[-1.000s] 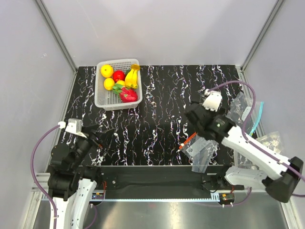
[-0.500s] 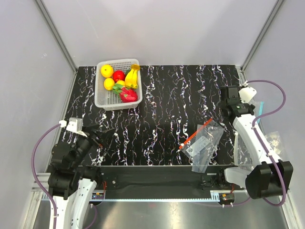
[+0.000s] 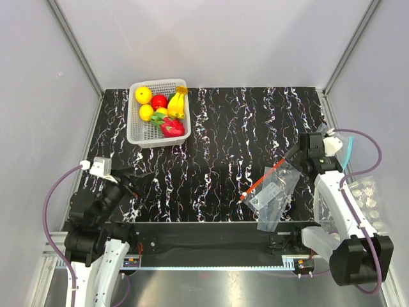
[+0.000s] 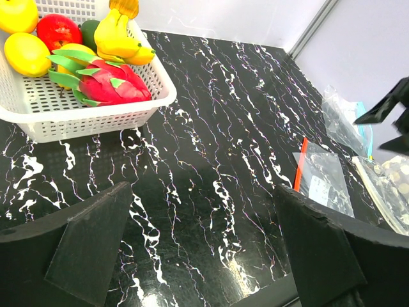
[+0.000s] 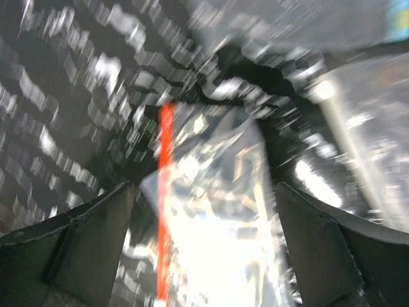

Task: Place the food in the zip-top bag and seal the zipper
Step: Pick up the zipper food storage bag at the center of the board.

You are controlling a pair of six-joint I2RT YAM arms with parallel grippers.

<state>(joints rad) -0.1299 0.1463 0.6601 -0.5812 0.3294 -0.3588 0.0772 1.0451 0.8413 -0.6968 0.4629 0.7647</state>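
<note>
1. Black marbled table (image 3: 223,128), grey walls around.
2. Food (image 4: 108,83) all sits in the white basket (image 4: 96,118), well ahead of the left pincer (image 4: 203,188), which is spread and empty.
3. Zip-top bag (image 3: 275,192) lies flat and unfilled just ahead of the right pincer (image 5: 204,187), which is spread and holds nothing. Zipper (image 5: 165,192) is in view.
4. Judgement: nothing bagged yet; all loading and sealing remain.

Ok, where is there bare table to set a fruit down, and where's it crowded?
Bare marble runs down the middle, between the white basket and the zip-top bag, and along the far edge right of the basket. Crowded: the right side, with the bag, right gripper and other clear plastic.
</note>
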